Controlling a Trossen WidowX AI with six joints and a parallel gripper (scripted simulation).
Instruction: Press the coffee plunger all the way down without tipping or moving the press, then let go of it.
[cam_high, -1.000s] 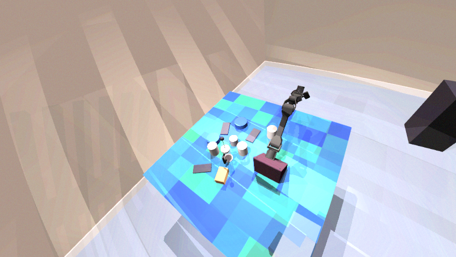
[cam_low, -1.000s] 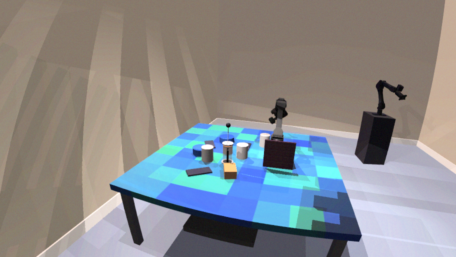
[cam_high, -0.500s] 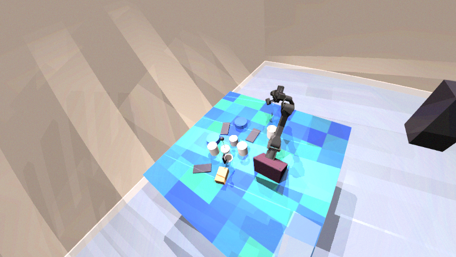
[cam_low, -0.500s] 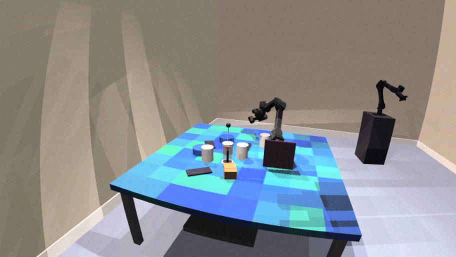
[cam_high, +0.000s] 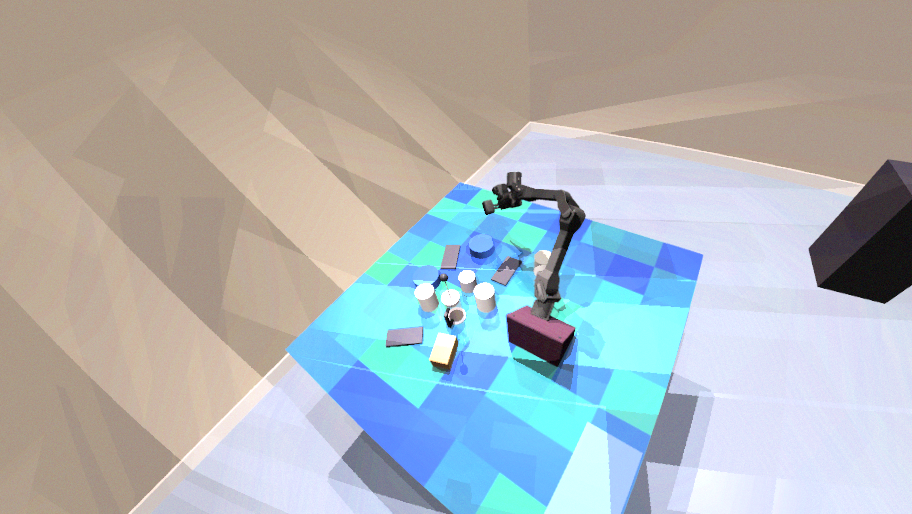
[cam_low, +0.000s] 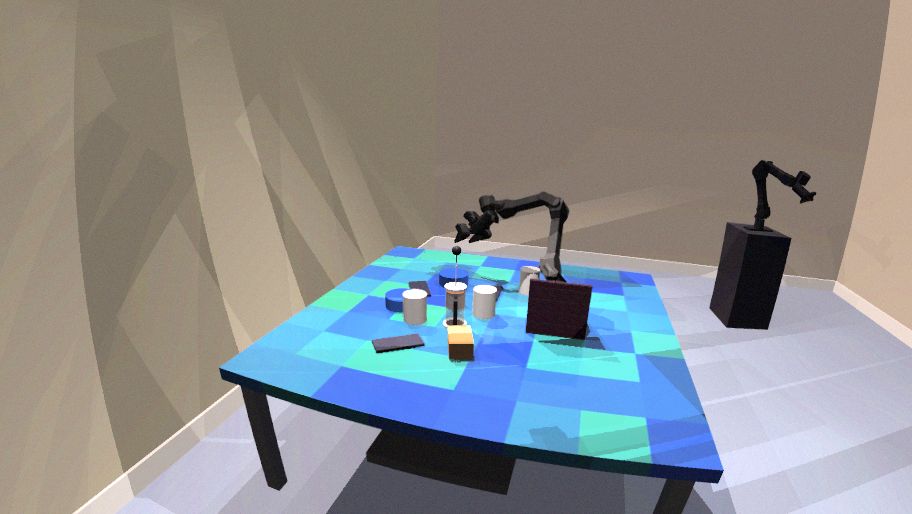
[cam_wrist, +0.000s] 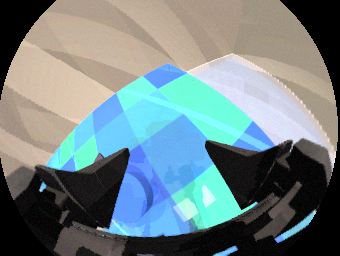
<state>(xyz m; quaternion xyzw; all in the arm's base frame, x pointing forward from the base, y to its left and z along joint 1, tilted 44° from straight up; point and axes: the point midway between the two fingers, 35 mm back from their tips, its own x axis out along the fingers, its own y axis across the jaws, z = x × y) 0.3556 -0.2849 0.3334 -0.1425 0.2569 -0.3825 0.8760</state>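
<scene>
Glossy patchwork table top (cam_low: 574, 408), matt dark arm (cam_low: 554, 229), smooth white cups (cam_low: 414, 306)
</scene>
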